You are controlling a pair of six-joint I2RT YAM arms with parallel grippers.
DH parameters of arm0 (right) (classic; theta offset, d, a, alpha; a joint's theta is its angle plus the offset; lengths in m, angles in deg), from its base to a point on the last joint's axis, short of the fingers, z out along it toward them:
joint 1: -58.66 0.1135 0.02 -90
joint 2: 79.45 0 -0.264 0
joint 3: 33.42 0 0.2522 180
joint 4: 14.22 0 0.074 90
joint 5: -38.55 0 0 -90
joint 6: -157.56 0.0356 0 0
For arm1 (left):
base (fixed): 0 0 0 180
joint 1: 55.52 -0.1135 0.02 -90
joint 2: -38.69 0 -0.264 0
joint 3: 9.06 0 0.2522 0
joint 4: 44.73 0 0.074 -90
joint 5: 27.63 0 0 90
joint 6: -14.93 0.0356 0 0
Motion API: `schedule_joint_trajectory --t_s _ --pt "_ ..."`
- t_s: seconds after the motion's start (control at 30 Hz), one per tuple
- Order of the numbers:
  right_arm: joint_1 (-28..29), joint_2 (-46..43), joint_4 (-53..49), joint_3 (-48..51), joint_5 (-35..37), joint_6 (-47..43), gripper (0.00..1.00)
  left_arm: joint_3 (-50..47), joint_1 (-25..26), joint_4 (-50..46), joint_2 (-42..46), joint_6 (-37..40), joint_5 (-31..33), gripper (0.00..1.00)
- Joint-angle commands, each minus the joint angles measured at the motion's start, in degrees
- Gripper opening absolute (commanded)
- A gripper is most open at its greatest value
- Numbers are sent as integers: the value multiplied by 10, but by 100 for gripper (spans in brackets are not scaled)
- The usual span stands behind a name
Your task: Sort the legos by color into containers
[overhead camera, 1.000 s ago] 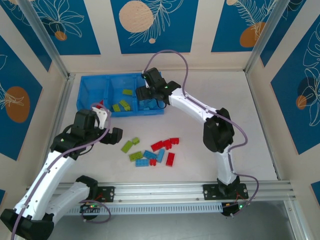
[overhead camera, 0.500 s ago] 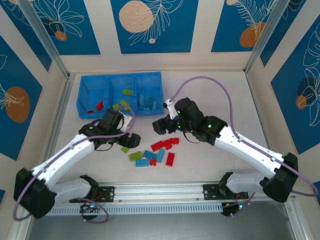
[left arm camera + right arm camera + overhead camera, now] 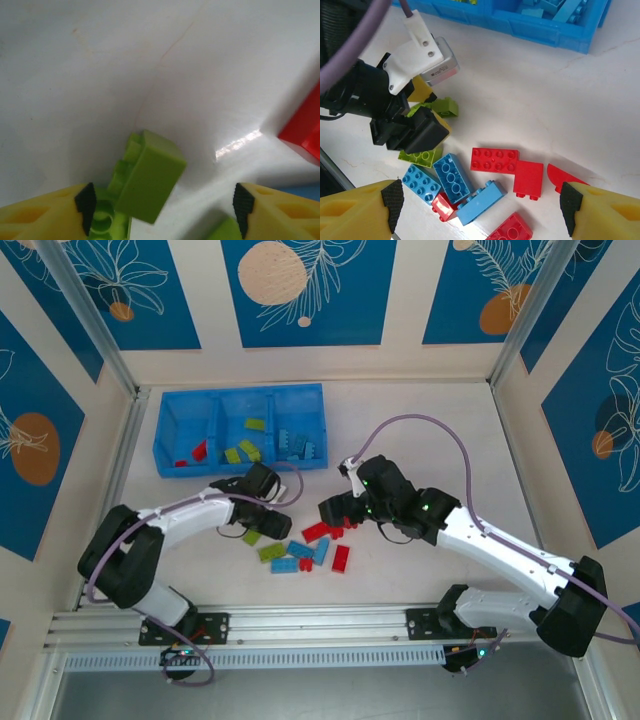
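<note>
- Two tools are working low over the table [image 3: 450, 430] in the top view: my left tool [image 3: 258, 522] is hanging at a lime brick [image 3: 252, 536], and my right tool [image 3: 335, 512] is hovering by the loose legos [image 3: 312, 546]. The blue tray [image 3: 165, 430] is lying behind them.
- At my left wrist, the left tool [image 3: 162, 206] is standing released, its jaws straddling the tilted lime brick [image 3: 150, 180].
- At my right wrist, the right tool [image 3: 479, 199] is spreading wide and empty over the red and blue legos [image 3: 495, 161].
</note>
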Motion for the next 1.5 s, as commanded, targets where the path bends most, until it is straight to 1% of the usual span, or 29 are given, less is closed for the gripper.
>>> schedule_joint_trajectory --t_s 0.0,0.03,0.1,0.13,0.27,0.3,0.4,0.5,0.6,0.67,0.73,0.77,0.87,0.97,1.0,1.03,1.13,1.17,1.23,1.33,1.4,1.47 --pt "-1 -1 -3 1 -5 12 84 20 7 9 -22 -1 21 63" --pt "-2 -1 -5 1 -3 13 84 20 6 10 -26 -4 24 57" --pt "-1 -2 -6 1 -3 13 84 18 6 14 -28 -6 25 51" --pt "-1 -2 -6 1 -3 14 84 17 5 15 -28 -7 25 44" --pt "0 -1 -7 1 -6 15 84 13 6 20 -16 -11 27 33" --pt "0 -1 -8 0 -6 16 84 12 6 21 -10 -12 28 27" --pt "1 -2 -11 -2 -5 17 84 10 6 23 25 -18 34 22" --pt "4 -8 -16 -3 -3 17 84 18 6 12 76 -22 56 19" --pt "5 -17 -14 -1 -3 19 84 41 -1 6 122 -18 123 18" --pt "5 -20 -11 2 -1 20 84 75 -29 7 122 -13 155 17" --pt "5 -22 -10 2 -1 21 84 112 -63 19 98 -11 155 17" --pt "5 -21 -11 1 -1 22 84 135 -87 27 77 -10 156 17" --pt "6 -25 -16 1 -2 25 84 206 -137 40 -2 -15 144 17" --pt "7 -34 -26 0 1 29 84 286 -172 36 -81 -23 128 17" --pt "7 -38 -29 1 2 30 84 309 -178 30 -101 -24 127 19" --pt "8 -43 -35 1 4 31 84 335 -182 21 -121 -22 128 23" --pt "8 -55 -50 2 13 37 84 406 -189 -17 -156 -17 132 40" --pt "7 -58 -54 4 21 42 84 421 -188 -29 -156 -18 131 47" --pt "4 -60 -64 8 41 56 86 427 -189 -37 -140 -23 122 55" --pt "-7 -55 -80 14 61 78 91 393 -186 -29 -79 -35 94 58" --pt "-23 -50 -79 24 48 87 93 364 -177 -32 -30 -39 70 58" --pt "-50 -39 -71 37 17 95 93 332 -153 -39 25 -35 47 58"
